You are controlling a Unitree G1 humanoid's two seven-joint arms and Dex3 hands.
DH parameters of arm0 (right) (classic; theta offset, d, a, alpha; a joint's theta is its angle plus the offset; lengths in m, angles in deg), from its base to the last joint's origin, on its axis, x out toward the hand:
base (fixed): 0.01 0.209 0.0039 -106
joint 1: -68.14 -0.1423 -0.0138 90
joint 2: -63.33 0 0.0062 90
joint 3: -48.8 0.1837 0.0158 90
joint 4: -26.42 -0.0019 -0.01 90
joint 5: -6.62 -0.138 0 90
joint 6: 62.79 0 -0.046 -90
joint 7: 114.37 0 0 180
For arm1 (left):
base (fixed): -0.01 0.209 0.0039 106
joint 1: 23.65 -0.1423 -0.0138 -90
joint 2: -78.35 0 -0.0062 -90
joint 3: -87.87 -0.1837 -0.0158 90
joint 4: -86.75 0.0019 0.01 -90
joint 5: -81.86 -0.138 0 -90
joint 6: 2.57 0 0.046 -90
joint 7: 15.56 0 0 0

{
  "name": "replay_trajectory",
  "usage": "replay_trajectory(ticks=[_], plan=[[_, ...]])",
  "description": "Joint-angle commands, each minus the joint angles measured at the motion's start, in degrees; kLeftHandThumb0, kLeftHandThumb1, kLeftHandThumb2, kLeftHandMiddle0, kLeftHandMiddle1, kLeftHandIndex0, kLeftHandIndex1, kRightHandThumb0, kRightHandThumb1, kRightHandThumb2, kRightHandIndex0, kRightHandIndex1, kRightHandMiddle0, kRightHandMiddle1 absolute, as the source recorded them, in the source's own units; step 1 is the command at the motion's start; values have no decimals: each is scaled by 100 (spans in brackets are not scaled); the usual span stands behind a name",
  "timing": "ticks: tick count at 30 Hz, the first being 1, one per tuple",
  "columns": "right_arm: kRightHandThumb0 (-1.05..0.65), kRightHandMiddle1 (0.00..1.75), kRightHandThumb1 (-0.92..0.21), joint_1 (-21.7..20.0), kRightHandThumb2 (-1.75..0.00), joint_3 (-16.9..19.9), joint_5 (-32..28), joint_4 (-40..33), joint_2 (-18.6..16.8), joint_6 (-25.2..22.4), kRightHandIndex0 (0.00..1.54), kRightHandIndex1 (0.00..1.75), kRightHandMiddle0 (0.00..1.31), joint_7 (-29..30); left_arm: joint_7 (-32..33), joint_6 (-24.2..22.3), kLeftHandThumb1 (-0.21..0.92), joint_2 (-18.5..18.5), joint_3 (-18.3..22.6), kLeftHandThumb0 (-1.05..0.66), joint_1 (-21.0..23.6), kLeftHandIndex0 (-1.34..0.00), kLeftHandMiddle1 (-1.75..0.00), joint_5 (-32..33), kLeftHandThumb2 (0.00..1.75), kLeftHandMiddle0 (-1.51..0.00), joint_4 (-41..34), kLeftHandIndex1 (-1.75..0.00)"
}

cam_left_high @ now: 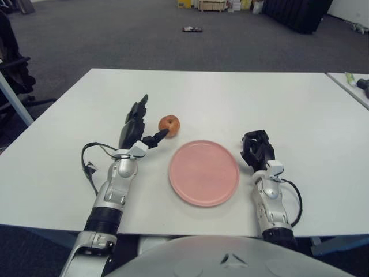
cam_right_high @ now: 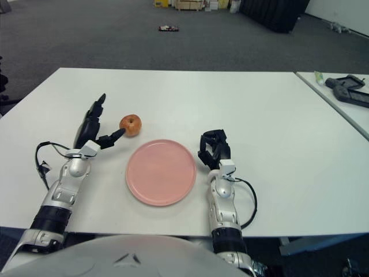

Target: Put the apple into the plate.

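Note:
A small red-orange apple (cam_left_high: 169,123) sits on the white table (cam_left_high: 230,98), just beyond the far left rim of the empty pink plate (cam_left_high: 204,172). My left hand (cam_left_high: 144,124) is raised beside the apple on its left, fingers spread open, with the thumb tip reaching the apple's near left side; nothing is grasped. My right hand (cam_left_high: 257,149) shows to the right of the plate with its fingers curled, holding nothing.
A second table edge (cam_right_high: 346,92) at the far right carries dark tools and a small tube. The floor beyond is grey carpet with boxes far back. A dark chair (cam_left_high: 11,63) stands at the left.

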Motion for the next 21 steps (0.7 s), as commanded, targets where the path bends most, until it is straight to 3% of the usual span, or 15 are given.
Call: replay_trajectory(ticks=[1, 5, 13, 21], plan=[[-36, 175, -78, -8, -72, 23, -21, 55, -5, -88, 52, 128, 27, 13, 96, 158, 78, -107, -132, -105, 282, 0, 0, -106, 25, 0, 312, 0], [-37, 175, -77, -16, -74, 39, -41, 66, -8, -86, 52, 128, 28, 14, 67, 31, 77, -86, -250, -105, 451, 0, 0, -163, 22, 0, 400, 0], [-36, 175, -77, -15, -73, 35, -6, 92, 32, -42, 52, 127, 28, 2, -345, -783, 73, -20, -476, -105, 916, 0, 0, -238, 19, 0, 614, 0], [-36, 175, -80, -14, -69, 46, -18, 80, 53, -69, 51, 126, 26, -6, -346, -803, 76, -60, -622, -105, 1346, 0, 0, -212, 19, 0, 1272, 0]])
